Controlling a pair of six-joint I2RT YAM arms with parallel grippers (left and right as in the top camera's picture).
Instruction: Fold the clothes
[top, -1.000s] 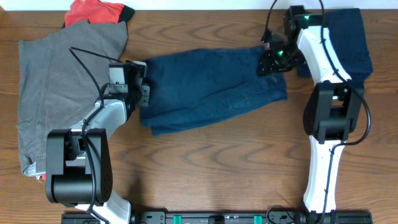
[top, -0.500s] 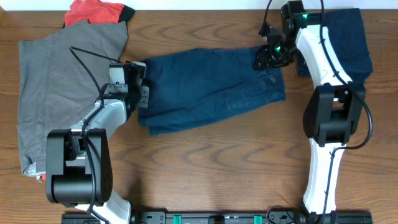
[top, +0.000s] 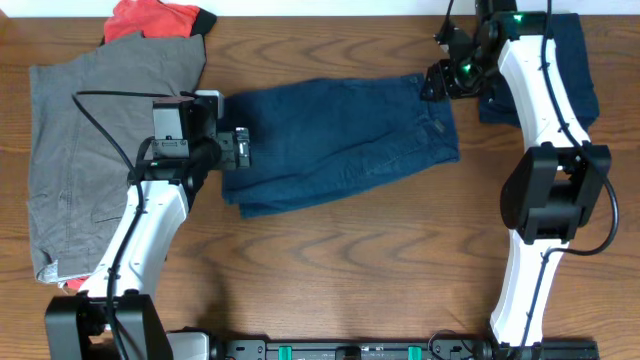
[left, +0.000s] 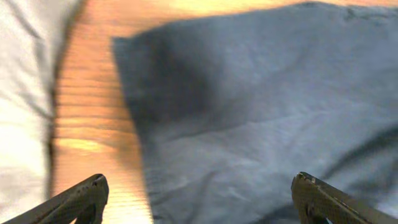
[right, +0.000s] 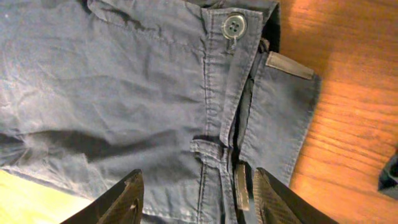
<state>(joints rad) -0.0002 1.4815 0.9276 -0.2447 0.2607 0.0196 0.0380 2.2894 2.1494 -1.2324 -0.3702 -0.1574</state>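
With my left pincer (left: 199, 194) and right pincer (right: 198, 198) both spread empty over opposite ends of the navy shorts (top: 340, 140) lying mid-tabletop (top: 350, 260), I judge a fold is being lined up, which next needs me to lower and pinch the edges.

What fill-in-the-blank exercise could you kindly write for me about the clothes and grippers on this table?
1. The navy shorts lie on a ____ table.
2. The grey garment lies on the ____ arm's side.
3. The left gripper and right gripper both stand ____, gripping nothing.
4. In the right wrist view, the navy shorts show one round ____ near the top.

Missing words: wooden; left; open; button.
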